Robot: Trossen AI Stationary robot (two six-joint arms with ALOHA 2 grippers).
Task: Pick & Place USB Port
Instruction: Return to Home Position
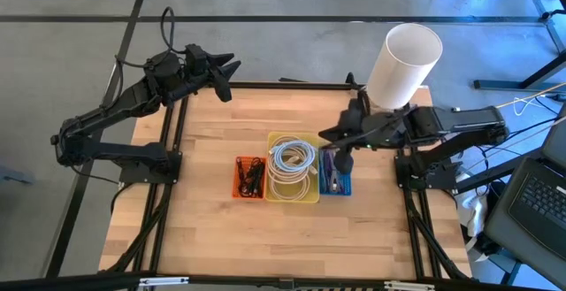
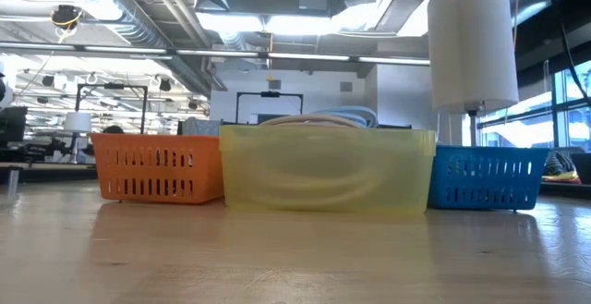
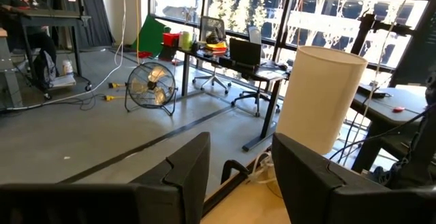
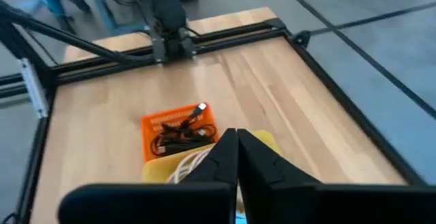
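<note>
- Evidently the sorting is done: on the table (image 1: 212, 229) three bins sit side by side in a row, each with a cable in it.
- Lamp (image 1: 404, 63): a tall lamp with a white shade stands at the far right edge, right beside the right arm. A wide swing of that arm on its way home could tip it over.
- Yellow bin (image 2: 323, 179): in the middle. The pale cable (image 1: 292, 163) is coiled inside, and the low view shows its loops rising above the rim, so a brush from above might drag them out.
- Orange bin (image 2: 157, 170): touching the yellow bin on the left arm's side, holding the black cable (image 1: 251, 178).
- Blue bin (image 2: 485, 179): on the right arm's side, with the grey cable (image 1: 331, 176) lying inside.
- Right gripper (image 4: 236, 139): fingers pressed together on nothing, hanging over the blue bin's far end. A low retreat could clip the rim or hook the grey cable; lifting first looks safer.
- Left gripper (image 3: 240, 142): fingers apart and empty, parked at the far left edge, well apart from the bins. It poses little risk.
</note>
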